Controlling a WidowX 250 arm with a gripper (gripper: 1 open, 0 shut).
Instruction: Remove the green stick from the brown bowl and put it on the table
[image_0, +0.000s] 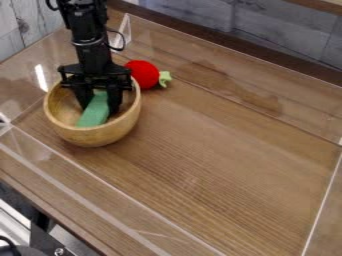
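Observation:
The brown bowl (94, 128) sits at the left of the table (227, 150). The green stick (95, 110) leans inside it, its lower end near the bowl's floor and its upper end between my fingers. My gripper (96, 93) points straight down into the bowl from above and is shut on the stick's upper end. Black side arms of the gripper spread over the bowl's far rim and hide part of it.
A red round toy (144, 74) with a green stem lies just behind and right of the bowl. Clear acrylic walls (321, 200) ring the tabletop. Bare wood stretches right and toward the front of the bowl.

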